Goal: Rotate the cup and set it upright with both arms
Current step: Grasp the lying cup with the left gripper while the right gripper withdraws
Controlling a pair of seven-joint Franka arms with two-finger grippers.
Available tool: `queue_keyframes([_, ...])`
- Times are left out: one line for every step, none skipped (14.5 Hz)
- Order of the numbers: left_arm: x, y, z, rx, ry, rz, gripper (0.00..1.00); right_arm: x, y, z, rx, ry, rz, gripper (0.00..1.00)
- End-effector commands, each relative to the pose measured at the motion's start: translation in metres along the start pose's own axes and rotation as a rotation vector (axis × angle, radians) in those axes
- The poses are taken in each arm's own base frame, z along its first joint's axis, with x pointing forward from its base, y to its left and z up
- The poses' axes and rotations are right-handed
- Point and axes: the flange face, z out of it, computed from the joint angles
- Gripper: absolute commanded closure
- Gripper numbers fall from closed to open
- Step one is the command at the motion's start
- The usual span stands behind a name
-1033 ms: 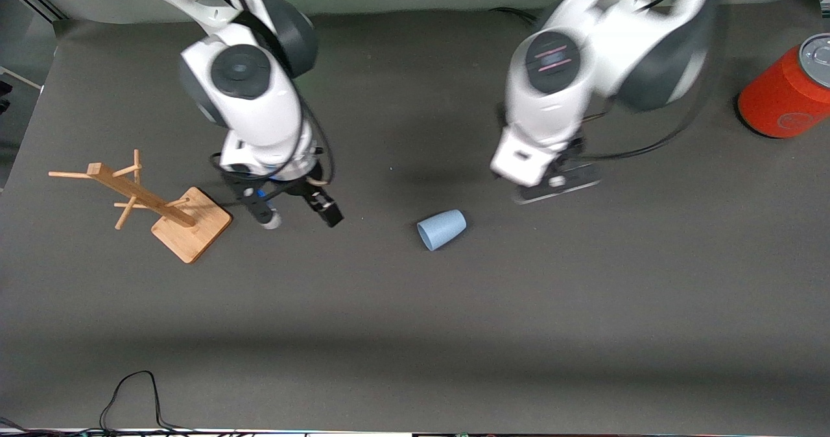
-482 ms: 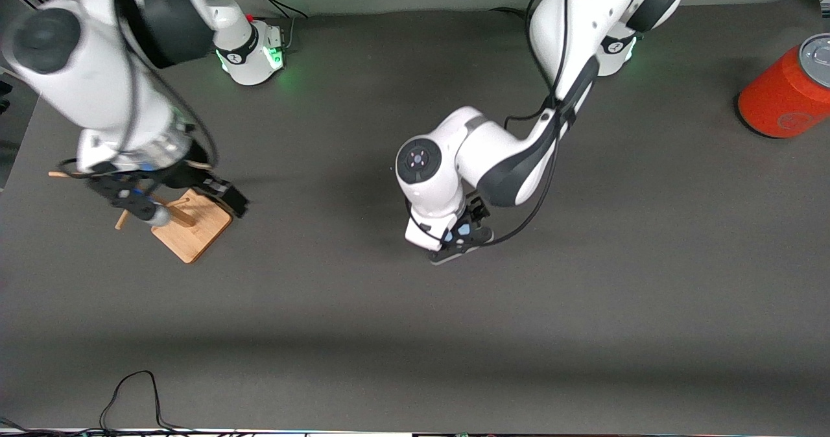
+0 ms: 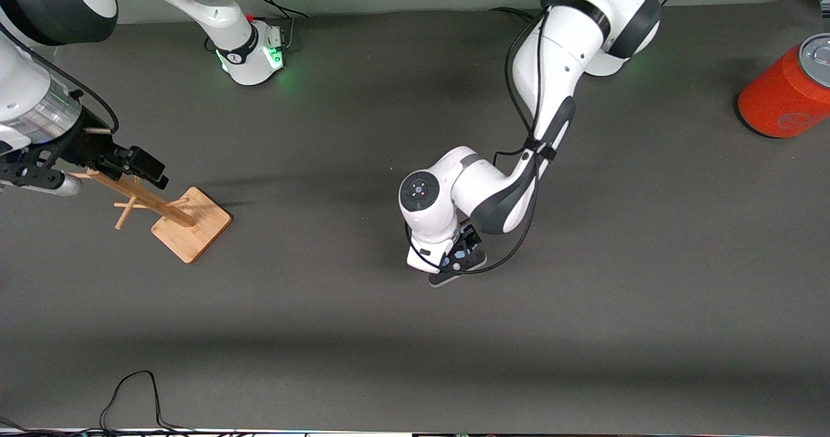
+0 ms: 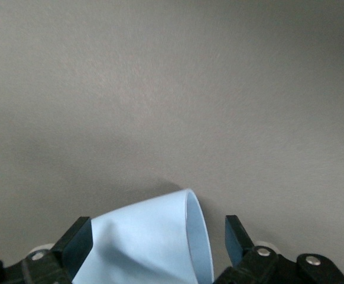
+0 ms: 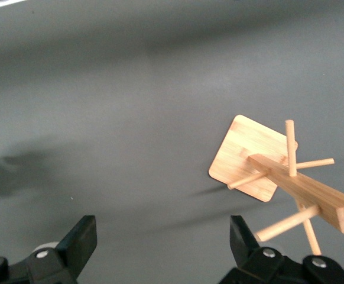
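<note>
The cup [image 4: 142,245] is small and pale blue. It lies on its side on the dark table, seen in the left wrist view. My left gripper [image 4: 157,239] is open and just above the cup. One finger is above the cup's wall near its base, and the other finger [image 4: 236,236] stands a little apart from the rim. In the front view my left gripper [image 3: 454,265] points down at the middle of the table and hides the cup. My right gripper [image 3: 95,173] is open and empty, up in the air over a wooden peg rack; its fingers [image 5: 84,236] have only table between them.
The wooden peg rack [image 3: 191,233] leans on its square base toward the right arm's end of the table [image 5: 290,177]. A large orange-red can [image 3: 788,90] stands at the left arm's end. A black cable [image 3: 136,391] loops at the table edge nearest the front camera.
The left arm has come down from near its base towards the cup, with its open fingers now just above it. The right arm has swung away toward its own end, over the peg rack.
</note>
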Motion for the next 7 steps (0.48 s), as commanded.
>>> queue_keyframes([-0.014,0.01,0.008,0.034,0.034,0.059,0.05,-0.011,0.033,-0.002,0.025,0.001,-0.076,0.0])
queue_keyframes([-0.016,0.008,0.01,0.053,0.024,0.091,0.1,-0.011,0.037,-0.003,0.025,-0.009,-0.092,0.0])
queue_keyframes([-0.017,0.006,0.012,0.077,0.012,0.133,0.19,-0.013,0.038,-0.004,0.023,-0.021,-0.097,0.0])
queue_keyframes([-0.02,0.004,0.012,0.091,-0.002,0.175,0.37,-0.014,0.037,-0.007,0.022,-0.032,-0.101,0.0])
queue_keyframes([-0.02,0.003,0.011,0.104,-0.012,0.189,0.51,-0.014,0.037,-0.009,0.018,-0.049,-0.105,0.0])
queue_keyframes([-0.025,0.003,0.011,0.115,-0.025,0.204,0.62,-0.014,0.032,-0.013,0.016,-0.055,-0.113,0.0])
queue_keyframes([-0.032,0.004,0.01,0.124,-0.043,0.235,0.72,-0.014,0.029,-0.014,0.015,-0.064,-0.12,0.0])
